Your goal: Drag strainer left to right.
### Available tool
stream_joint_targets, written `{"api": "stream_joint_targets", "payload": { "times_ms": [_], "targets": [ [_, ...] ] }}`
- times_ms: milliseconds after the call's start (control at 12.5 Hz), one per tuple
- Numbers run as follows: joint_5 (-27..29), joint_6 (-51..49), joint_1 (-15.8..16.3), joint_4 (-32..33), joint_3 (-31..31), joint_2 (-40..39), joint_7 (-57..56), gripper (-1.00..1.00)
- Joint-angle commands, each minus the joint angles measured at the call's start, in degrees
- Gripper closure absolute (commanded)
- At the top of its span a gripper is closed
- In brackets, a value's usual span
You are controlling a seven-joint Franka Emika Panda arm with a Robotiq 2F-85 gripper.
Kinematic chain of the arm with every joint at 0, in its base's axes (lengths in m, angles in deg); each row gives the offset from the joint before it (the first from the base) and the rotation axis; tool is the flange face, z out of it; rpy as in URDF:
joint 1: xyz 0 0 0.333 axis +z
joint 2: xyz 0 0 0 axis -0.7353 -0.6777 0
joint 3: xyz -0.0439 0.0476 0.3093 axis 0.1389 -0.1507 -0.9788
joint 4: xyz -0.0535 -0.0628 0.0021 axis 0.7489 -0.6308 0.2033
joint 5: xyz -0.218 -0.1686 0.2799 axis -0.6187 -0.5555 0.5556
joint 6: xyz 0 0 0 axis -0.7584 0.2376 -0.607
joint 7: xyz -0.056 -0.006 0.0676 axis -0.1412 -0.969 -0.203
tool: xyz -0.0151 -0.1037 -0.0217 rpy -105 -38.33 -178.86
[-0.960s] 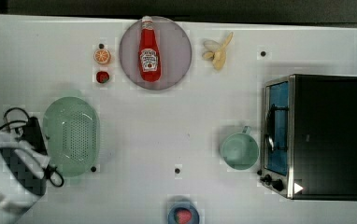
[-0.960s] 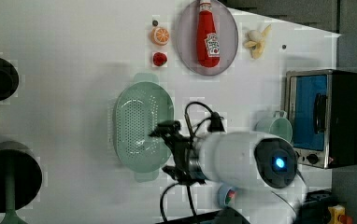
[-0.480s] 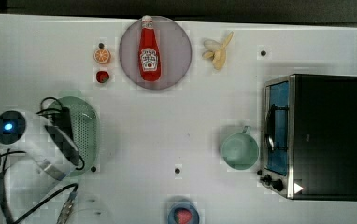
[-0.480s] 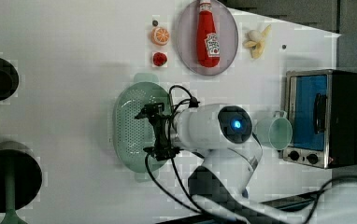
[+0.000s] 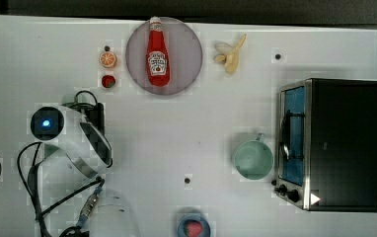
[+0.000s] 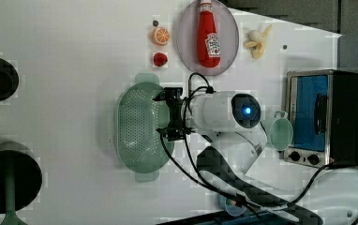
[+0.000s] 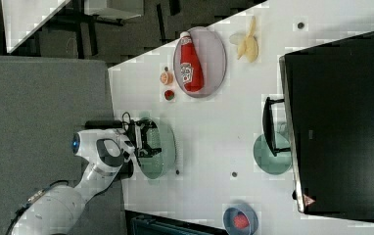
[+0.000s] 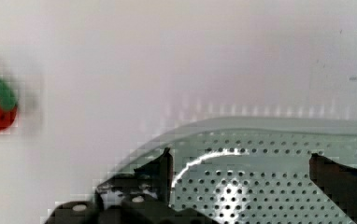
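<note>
The strainer (image 6: 137, 124) is a pale green holed bowl with rim tabs, on the white table at the left view's centre left. My gripper (image 6: 162, 116) stands open above the strainer's right side as the left view shows it. In the wrist view the two dark fingers (image 8: 160, 170) straddle the holed bowl (image 8: 260, 196) just inside its rim, nothing between them. In the right view the gripper (image 7: 151, 137) hangs over the strainer (image 7: 163, 147). From the top, my arm (image 5: 73, 140) covers the strainer apart from one rim tab (image 5: 71, 99).
A mint mug (image 5: 253, 159) stands beside the toaster oven (image 5: 332, 143) at the top view's right. A grey plate (image 5: 184, 54) holds a ketchup bottle (image 5: 157, 52). An orange slice (image 5: 108, 59), a strawberry (image 5: 108, 81), a banana (image 5: 231, 55) and a blue bowl (image 5: 192, 228) lie around.
My arm has swung from the top view's lower left up over the strainer, bringing the open gripper above its bowl. The strainer has stayed where it was.
</note>
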Motion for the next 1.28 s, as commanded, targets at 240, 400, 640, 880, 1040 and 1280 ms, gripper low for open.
{"api": "stream_joint_targets", "payload": {
  "times_ms": [240,400,640,880,1040,1280],
  "targets": [
    [0.8,1.4,2.3,0.6,1.3,-0.5,1.6,-1.0],
    [0.7,1.6,1.9,1.1,1.9,-0.5,1.6,-1.0],
    [0.7,1.6,0.4,1.3,2.2,-0.3,1.6,-1.0],
    [0.7,1.6,-1.6,2.9,2.1,0.7,0.7,-1.0],
    [0.7,1.7,-3.0,4.8,2.1,2.1,-0.8,-1.0],
    [0.7,1.9,-5.7,7.6,2.2,4.2,-6.3,-1.0]
  ]
}}
